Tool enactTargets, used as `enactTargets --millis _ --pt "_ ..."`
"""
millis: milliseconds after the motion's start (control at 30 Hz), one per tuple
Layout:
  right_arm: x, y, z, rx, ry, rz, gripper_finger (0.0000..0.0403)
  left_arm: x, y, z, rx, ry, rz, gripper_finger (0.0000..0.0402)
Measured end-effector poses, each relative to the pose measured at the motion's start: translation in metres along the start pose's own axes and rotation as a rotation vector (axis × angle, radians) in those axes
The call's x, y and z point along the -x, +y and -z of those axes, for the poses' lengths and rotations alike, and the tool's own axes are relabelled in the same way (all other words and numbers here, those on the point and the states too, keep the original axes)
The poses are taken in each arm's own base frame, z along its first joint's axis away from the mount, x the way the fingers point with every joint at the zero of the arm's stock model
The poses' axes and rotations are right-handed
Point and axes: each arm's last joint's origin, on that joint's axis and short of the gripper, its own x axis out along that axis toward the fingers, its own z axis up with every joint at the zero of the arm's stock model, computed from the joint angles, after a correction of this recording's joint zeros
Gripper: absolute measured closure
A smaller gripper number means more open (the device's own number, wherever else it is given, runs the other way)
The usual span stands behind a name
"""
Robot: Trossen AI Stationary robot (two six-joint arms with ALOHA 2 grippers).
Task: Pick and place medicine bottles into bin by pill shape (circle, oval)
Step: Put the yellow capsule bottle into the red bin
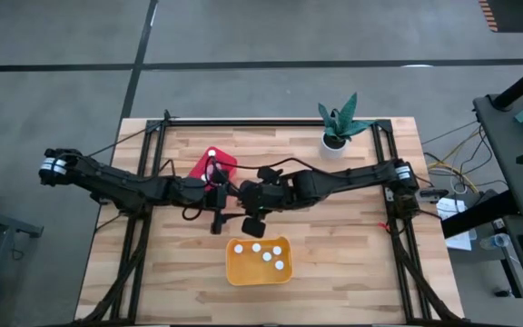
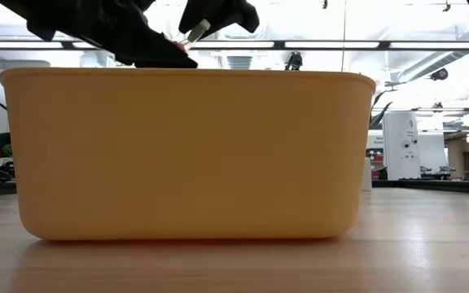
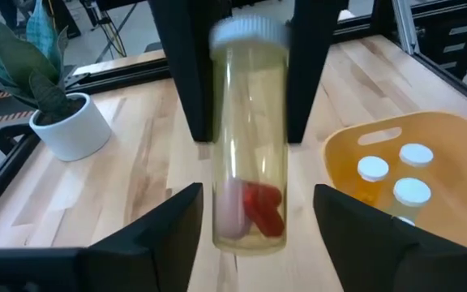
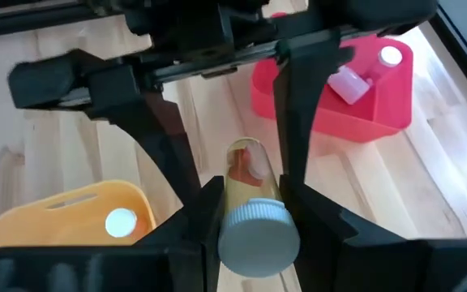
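Both arms stretched high and inward, meeting mid-tabletop (image 1: 352, 236): right claw (image 4: 248, 212) clamped on the capped end of a clear medicine bottle (image 3: 248, 146) held off the surface, left claw (image 3: 256, 212) opposite, fingers apart either side of the bottle's base, not touching. Red bin (image 1: 209, 165) just behind the claws, yellow-orange bin (image 1: 236, 268) just in front, holding white-capped bottles (image 1: 267, 257). Pill shape inside the held bottle blurred; low view blocked by the yellow-orange bin's wall.
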Motion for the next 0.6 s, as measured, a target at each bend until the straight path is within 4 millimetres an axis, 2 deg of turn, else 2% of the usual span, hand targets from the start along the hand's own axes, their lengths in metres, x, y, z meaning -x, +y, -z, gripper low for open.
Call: enactTargets --millis 433,600 --pt "0.0012 -0.0005 0.0010 0.011 0.010 0.003 0.0300 0.0020 0.0023 -0.0026 0.003 -0.011 -0.010 0.0323" --pt "0.0012 -0.0004 0.0008 0.015 0.008 0.003 0.0283 0.0025 0.0024 -0.0032 0.000 -0.015 -0.011 0.0331"
